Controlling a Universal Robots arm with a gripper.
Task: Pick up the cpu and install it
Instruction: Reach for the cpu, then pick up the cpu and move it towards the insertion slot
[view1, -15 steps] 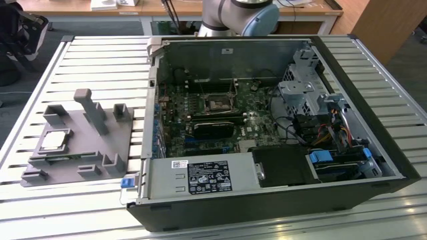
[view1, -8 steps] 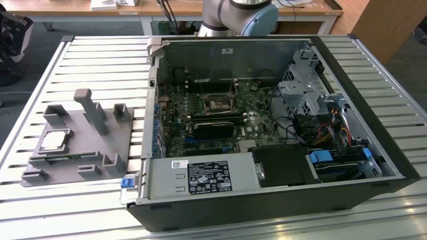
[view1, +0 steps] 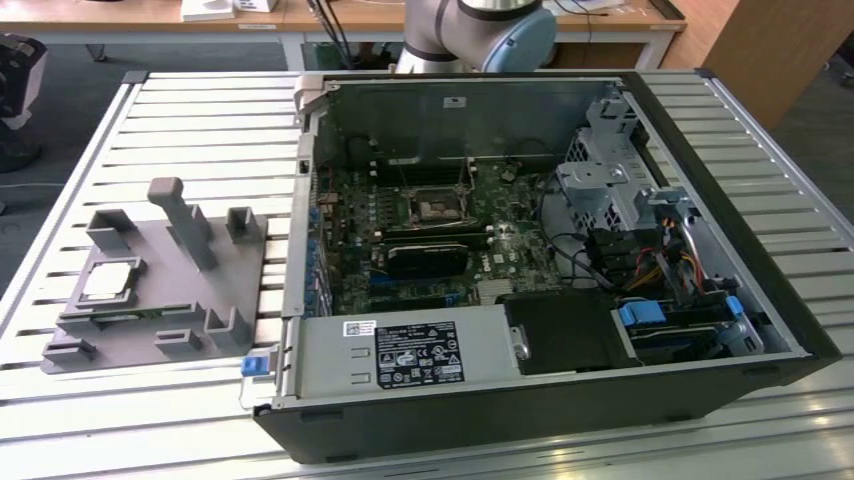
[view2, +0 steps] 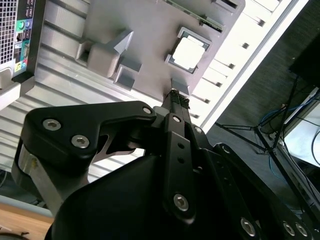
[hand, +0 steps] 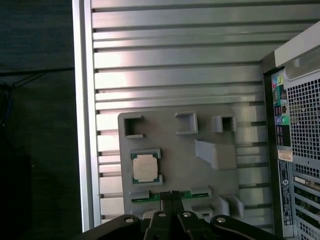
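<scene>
The cpu (view1: 110, 281) lies flat in its square pocket on the grey fixture (view1: 174, 285). The fixture sits on the slatted counter (view1: 200, 120), right beside the open computer case (view1: 534, 420). In the first wrist view the tool (hand: 170, 194) hangs above the fixture, fingertips pressed together and holding nothing. It is over the fixture's slot with the green memory stick (hand: 197, 194), just beside the cpu. I'd say this is the approach, with no pick made yet. Gripping so thin a chip calls for fingers spread astride its rim and a square descent.
</scene>
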